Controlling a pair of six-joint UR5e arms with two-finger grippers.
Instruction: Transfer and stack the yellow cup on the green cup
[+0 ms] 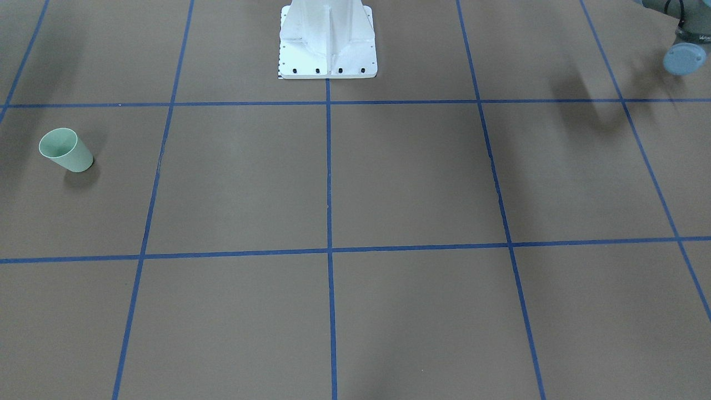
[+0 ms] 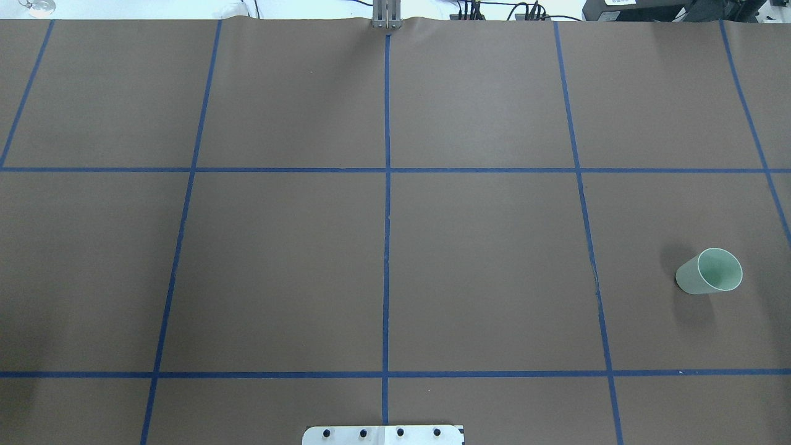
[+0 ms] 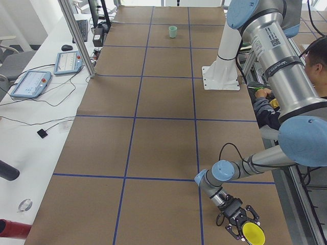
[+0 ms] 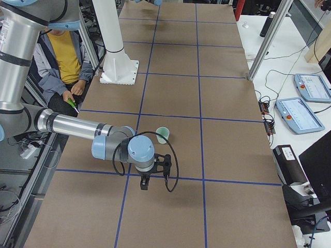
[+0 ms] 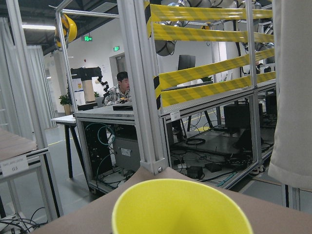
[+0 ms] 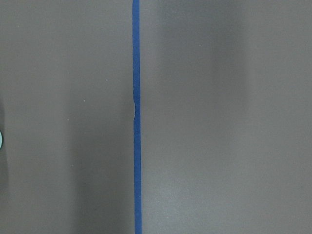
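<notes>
At the table's near left end, by the robot-side edge, the left gripper (image 3: 244, 227) is at the yellow cup (image 3: 253, 234). The cup's mouth is turned toward the side camera. This gripper shows only in the side view, with the jaws clamped on the cup. In the left wrist view the yellow rim fills the bottom of the frame.

The right gripper (image 4: 144, 183) points down over the table (image 2: 482, 247), close to a blue tape line (image 2: 387, 216). Its jaws are open. It touches nothing visible.

The green cup (image 2: 709, 272) stands upright, mouth up, alone in a square on the robot's right, near the right gripper and well apart from the yellow cup.

The surface is brown and matte, gridded with blue tape, and the white base plate (image 1: 328, 39) sits at mid edge. A seated person (image 4: 62, 57) is behind the robot, and control pendants (image 4: 302, 103) lie on the white bench across from it.
</notes>
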